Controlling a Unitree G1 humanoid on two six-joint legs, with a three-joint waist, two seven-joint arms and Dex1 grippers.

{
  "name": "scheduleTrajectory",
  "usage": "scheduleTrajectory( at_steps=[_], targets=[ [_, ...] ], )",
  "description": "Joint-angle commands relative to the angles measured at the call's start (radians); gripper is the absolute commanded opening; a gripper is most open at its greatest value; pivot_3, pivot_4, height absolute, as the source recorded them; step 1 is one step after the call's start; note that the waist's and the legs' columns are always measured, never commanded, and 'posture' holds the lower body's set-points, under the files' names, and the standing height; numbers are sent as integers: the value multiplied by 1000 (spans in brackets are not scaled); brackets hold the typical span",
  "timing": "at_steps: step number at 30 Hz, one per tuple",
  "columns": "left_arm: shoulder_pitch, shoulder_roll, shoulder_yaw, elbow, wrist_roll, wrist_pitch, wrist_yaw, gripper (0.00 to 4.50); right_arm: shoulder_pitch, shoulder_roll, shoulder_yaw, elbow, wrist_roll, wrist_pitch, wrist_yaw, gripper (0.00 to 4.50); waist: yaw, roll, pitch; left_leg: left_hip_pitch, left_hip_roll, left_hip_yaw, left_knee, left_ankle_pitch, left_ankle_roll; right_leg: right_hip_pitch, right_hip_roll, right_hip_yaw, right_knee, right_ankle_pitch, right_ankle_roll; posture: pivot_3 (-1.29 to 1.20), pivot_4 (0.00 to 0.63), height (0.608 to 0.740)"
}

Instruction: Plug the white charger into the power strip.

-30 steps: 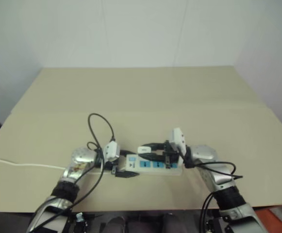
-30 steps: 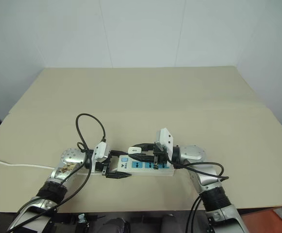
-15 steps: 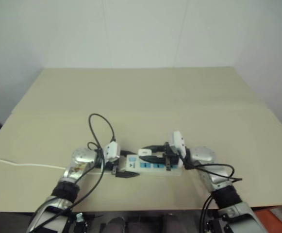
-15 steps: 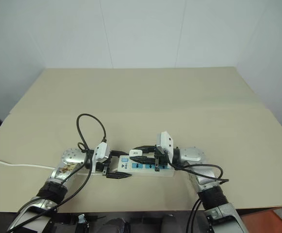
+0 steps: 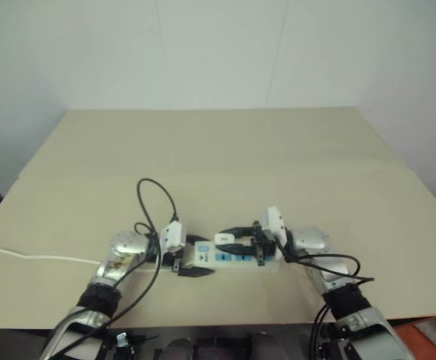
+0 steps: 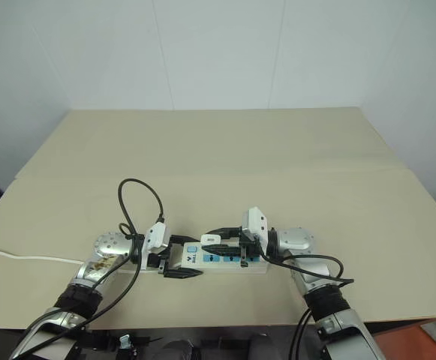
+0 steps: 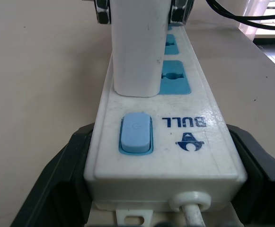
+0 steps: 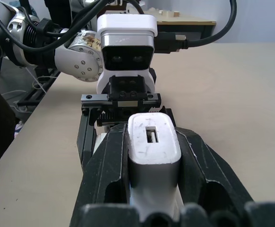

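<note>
Strip (image 6: 221, 258) flat on tan surface (image 6: 225, 165), switch end clasped between left fingers (image 7: 57, 175); charger (image 8: 152, 146) gripped by right fingers (image 8: 106, 161), standing on strip, apparently seated in a socket.

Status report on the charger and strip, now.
Left gripper clamps power strip at its switch end. Right gripper shut on white charger, standing on the strip beside the switch. Nothing in the way.
</note>
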Motion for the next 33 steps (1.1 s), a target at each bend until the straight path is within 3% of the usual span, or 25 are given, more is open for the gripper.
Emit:
scheduleTrajectory(
  at_steps=[1, 5, 10, 18, 22, 26, 33],
  targets=[
    [-1, 41, 28, -22, -4, 8, 8, 3309, 42, -54, 40, 90, -83, 78, 24, 1482, 0, 0, 0, 0, 0, 0, 0, 0, 0, 0, 0, 0, 0, 0, 0, 0, 150, 740],
    [-2, 36, 27, -28, -2, 12, 25, 4500, 33, -59, 54, 55, -77, 124, 36, 2817, 1, 0, 0, 0, 0, 0, 0, 0, 0, 0, 0, 0, 0, 0, 0, 0, 150, 740],
    [-3, 35, 24, -29, -5, 17, 30, 4500, 26, -71, 59, 25, -84, 134, 56, 4481, 5, -1, -1, 0, 0, 0, 0, 0, 0, 0, 0, 0, 0, 0, 0, 0, 150, 740],
    [-3, 121, 80, -156, -98, 157, -39, 4500, 21, -106, -1, -57, -62, 123, 48, 4481, 5, -1, 0, -2, 0, 0, -1, 0, 0, -2, 0, 0, 0, 0, 0, 0, 150, 740],
    [16, 236, 131, -261, -182, 267, -108, 4500, 61, -226, -107, -234, 28, 173, 73, 4481, 6, 0, 2, -6, 1, -1, -1, -1, -1, -5, 0, 0, -1, -1, 0, 0, 150, 740],
    [43, 301, 176, -319, -221, 312, -116, 4500, 113, -347, -222, -342, 103, 224, 83, 4481, 3, 0, 2, -18, 0, 0, 0, 0, -1, -19, -1, 1, 2, 0, 0, 0, 150, 740],
    [71, 386, 265, -344, -255, 348, -109, 4500, 166, -538, -438, -391, 218, 319, 115, 4481, 1, 0, 5, -20, 1, 1, 0, 0, -1, -21, 0, 0, 1, 0, -1, 0, 150, 740]
  ],
)
